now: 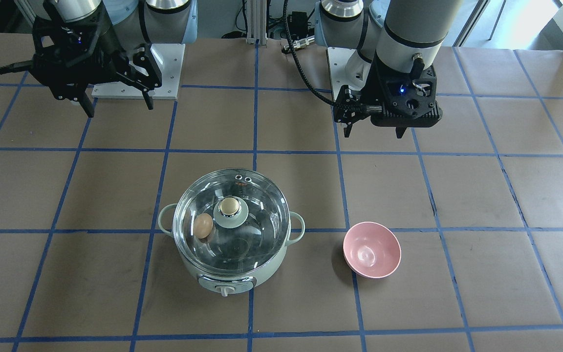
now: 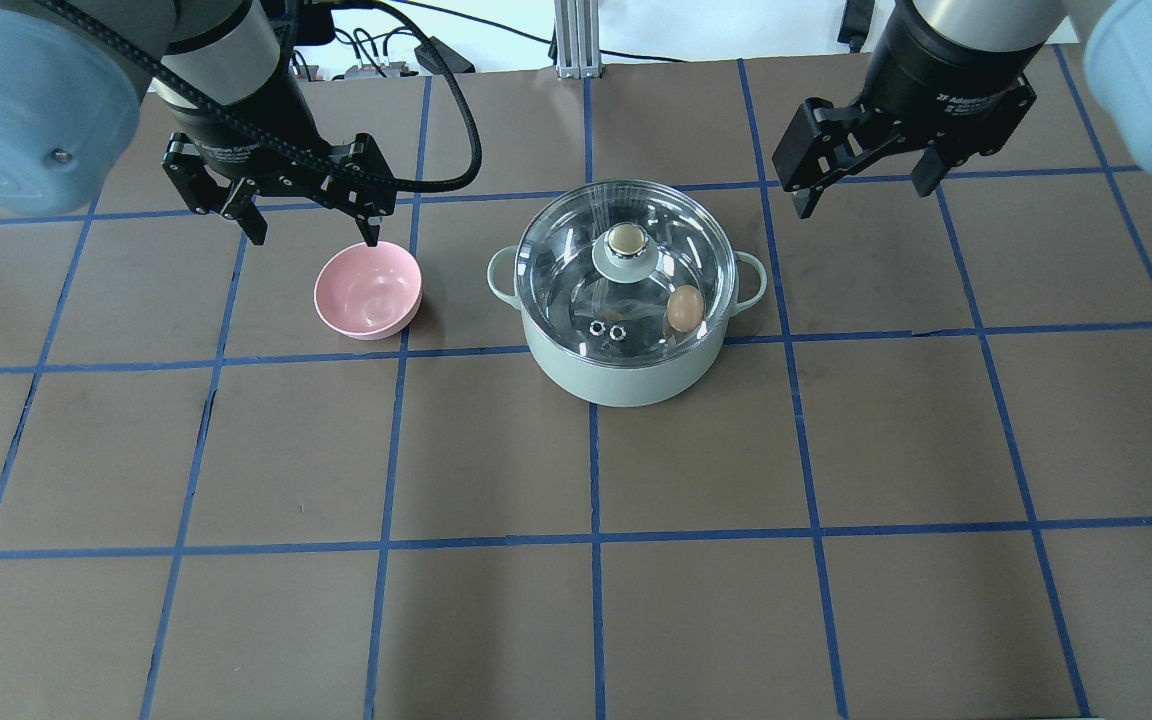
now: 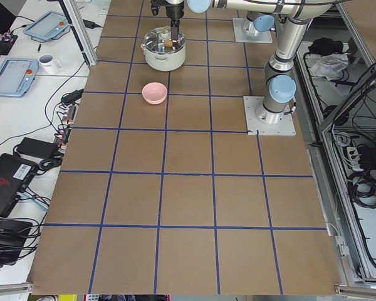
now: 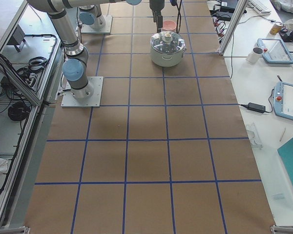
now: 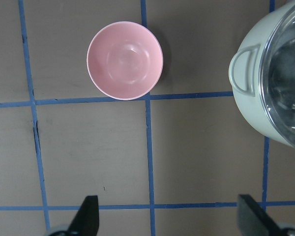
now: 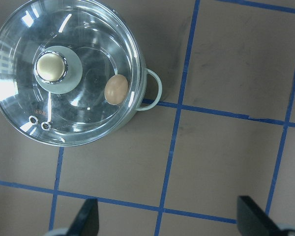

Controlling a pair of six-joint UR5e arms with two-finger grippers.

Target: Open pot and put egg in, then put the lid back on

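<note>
The pale green pot [image 2: 626, 378] stands mid-table with the glass lid [image 2: 566, 255] seated on it, also in the front view [image 1: 257, 210]. The brown egg [image 2: 684, 308] shows within the lid's circle near the rim, seemingly under the glass inside the pot; it also shows in the right wrist view [image 6: 116, 89]. My left gripper [image 2: 314, 238] is open and empty, hovering high above the table, on the robot's side of a pink bowl. My right gripper [image 2: 866, 200] is open and empty, up and to the right of the pot. Neither touches the pot.
The pink bowl [image 2: 368, 290] is empty and stands left of the pot, a short gap between them. The brown table cover [image 2: 576, 600] carries a blue tape grid. Both arm bases stand at the robot's side of the table.
</note>
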